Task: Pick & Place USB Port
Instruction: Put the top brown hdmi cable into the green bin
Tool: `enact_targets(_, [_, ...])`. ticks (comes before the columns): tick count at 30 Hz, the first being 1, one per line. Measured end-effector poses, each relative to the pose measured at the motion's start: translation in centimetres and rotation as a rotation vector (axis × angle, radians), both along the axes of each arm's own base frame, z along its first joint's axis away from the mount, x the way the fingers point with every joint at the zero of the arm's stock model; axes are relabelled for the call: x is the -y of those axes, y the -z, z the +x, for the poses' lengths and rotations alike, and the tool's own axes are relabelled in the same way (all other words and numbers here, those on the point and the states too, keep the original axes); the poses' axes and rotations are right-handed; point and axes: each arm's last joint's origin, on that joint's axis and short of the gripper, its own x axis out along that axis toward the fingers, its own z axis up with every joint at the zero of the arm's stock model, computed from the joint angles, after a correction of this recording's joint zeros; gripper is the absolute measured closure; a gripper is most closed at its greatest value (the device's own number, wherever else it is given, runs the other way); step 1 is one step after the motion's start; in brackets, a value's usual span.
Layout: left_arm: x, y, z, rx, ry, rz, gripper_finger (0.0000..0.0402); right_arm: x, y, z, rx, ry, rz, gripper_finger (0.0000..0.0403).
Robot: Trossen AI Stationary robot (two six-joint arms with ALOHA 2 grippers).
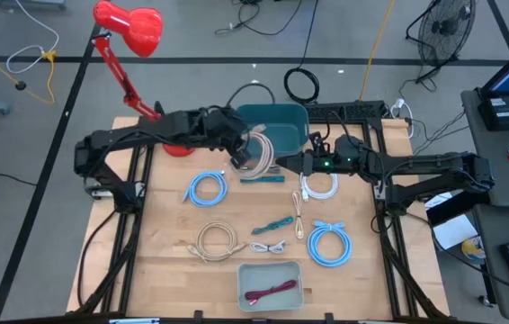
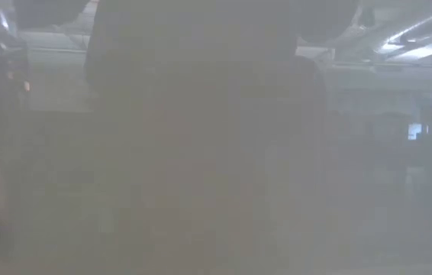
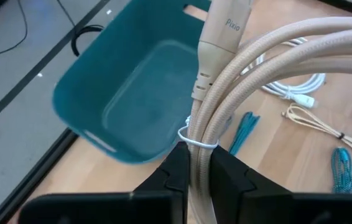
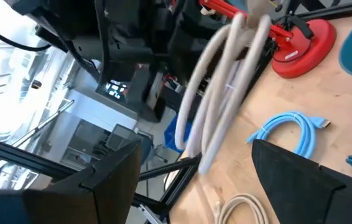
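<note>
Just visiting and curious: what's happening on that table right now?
Left claw shut on beige cable bundle, lifted beside teal bin. Right claw open, close to the hanging bundle. Nothing in bin yet. Low view fogged, no help.

Your left arm reaches across toward the table's middle, its gripper [image 3: 194,168] clamped on a cable [image 3: 238,93]. Your right arm extends inward opposite, gripper [image 1: 281,163] fingers spread apart.

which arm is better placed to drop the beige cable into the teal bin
Left. Its tool is already shut on the beige cable, hanging right beside the teal bin. The right tool is near but holds nothing.
</note>
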Motion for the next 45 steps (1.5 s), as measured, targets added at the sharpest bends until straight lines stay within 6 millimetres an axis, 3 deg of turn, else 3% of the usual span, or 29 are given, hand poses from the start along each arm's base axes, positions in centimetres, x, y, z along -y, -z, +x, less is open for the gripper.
enact_targets(11, [0.3, -1.0, 2.6, -0.022, 0.053, 0.031, 0.0361, 0.3, 0.6, 0.1, -0.052, 0.036, -0.005, 0.0107])
enact_targets(23, [0.3, -0.9, 2.5, -0.043, 0.054, 0.039, 0.0362, 0.0, 1.1, 1.6, 0.015, 0.010, 0.030, 0.0108])
enact_targets(35, [0.3, -1.0, 2.6, -0.036, 0.058, 0.048, 0.0365, -0.1, 1.0, 1.7, 0.039, 0.029, 0.042, 0.0109])
enact_targets(40, [0.3, -1.0, 2.6, -0.031, 0.058, 0.048, 0.0359, 0.0, 1.0, 1.7, 0.040, 0.047, 0.044, 0.0127])
enact_targets(45, [0.3, -1.0, 2.6, -0.031, 0.059, 0.049, 0.0364, 0.1, 1.0, 1.7, 0.040, 0.068, 0.043, 0.0174])
